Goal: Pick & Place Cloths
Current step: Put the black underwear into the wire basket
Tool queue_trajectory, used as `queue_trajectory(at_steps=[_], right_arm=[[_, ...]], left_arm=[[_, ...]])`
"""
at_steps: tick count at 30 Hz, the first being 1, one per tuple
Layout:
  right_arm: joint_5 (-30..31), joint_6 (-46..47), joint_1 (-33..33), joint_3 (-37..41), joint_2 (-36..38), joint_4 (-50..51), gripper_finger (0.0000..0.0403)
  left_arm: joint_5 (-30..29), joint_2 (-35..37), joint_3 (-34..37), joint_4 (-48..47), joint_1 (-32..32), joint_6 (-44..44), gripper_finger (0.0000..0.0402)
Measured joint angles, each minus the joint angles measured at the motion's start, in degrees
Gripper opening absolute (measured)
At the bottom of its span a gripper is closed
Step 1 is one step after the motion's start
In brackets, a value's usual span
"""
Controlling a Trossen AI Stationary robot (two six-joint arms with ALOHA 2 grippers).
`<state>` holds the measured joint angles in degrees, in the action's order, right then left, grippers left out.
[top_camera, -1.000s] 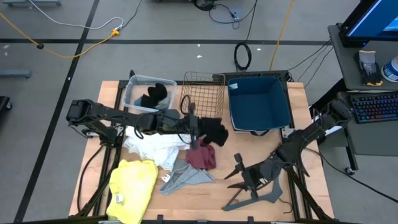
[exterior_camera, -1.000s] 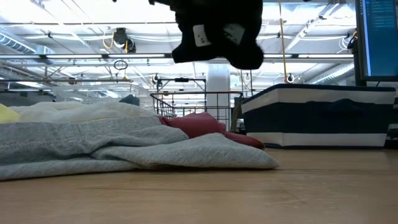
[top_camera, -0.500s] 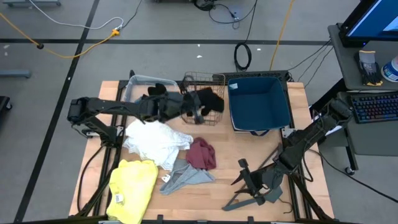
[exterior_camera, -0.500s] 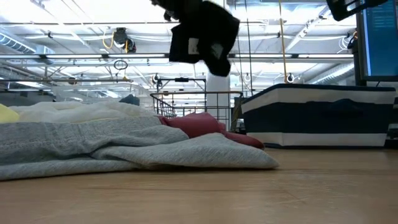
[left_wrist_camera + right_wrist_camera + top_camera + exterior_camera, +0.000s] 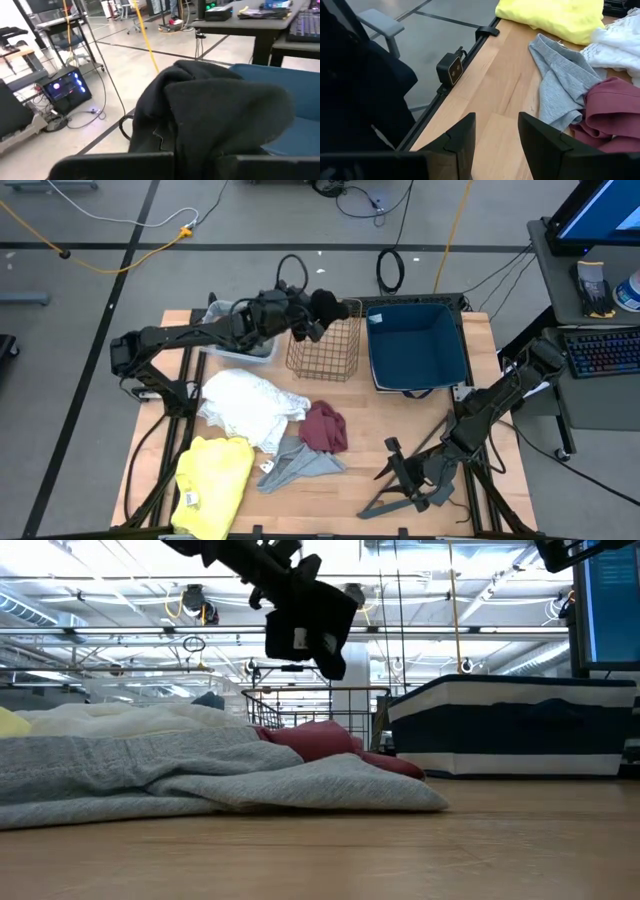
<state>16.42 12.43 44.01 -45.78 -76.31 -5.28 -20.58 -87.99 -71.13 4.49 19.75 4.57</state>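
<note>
My left gripper (image 5: 308,316) is shut on a bunched black cloth (image 5: 322,305), held in the air over the far rim of the wire basket (image 5: 325,352). The low view shows the black cloth (image 5: 305,625) hanging high above the table. On the table lie a white cloth (image 5: 250,405), a yellow one (image 5: 213,483), a grey one (image 5: 295,463) and a maroon one (image 5: 325,427). My right gripper (image 5: 392,463) stands open over the table's near right part, its fingers (image 5: 462,135) with only bare wood between them. My left gripper pinches a bunched-up part of the black cloth (image 5: 200,145) between its two fingers; the cloth itself covers the fingertips, so layers cannot be told. The fingers come nearly level from the table's left. The cloth hangs below and ahead of them, slack, clear of basket and table.
A clear plastic bin (image 5: 232,340) stands left of the wire basket, partly under my left arm. A blue bin (image 5: 418,345) stands at the far right. A grey plastic hanger (image 5: 395,502) lies near the front edge by my right gripper. Bare wood shows between the cloths and the blue bin.
My left gripper has swung toward the table's far edge and risen a little, carrying the black cloth from above the maroon cloth to above the wire basket's far rim. The cloth has stayed bunched and clear of the table, swinging under the fingers.
</note>
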Motion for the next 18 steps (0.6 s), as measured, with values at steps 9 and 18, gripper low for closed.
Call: queue_trajectory(at_steps=[9,18], right_arm=[[-0.01,-0.02,-0.01,0.0,0.0,-0.02,0.0139],[-0.02,-0.02,-0.04,0.0,0.0,-0.23,0.0139]], left_arm=[[0.11,-0.21,0.0,-0.88,0.85,-0.02,0.0],[0.17,-5.98,0.04,-1.45,0.49,-0.56,0.0]])
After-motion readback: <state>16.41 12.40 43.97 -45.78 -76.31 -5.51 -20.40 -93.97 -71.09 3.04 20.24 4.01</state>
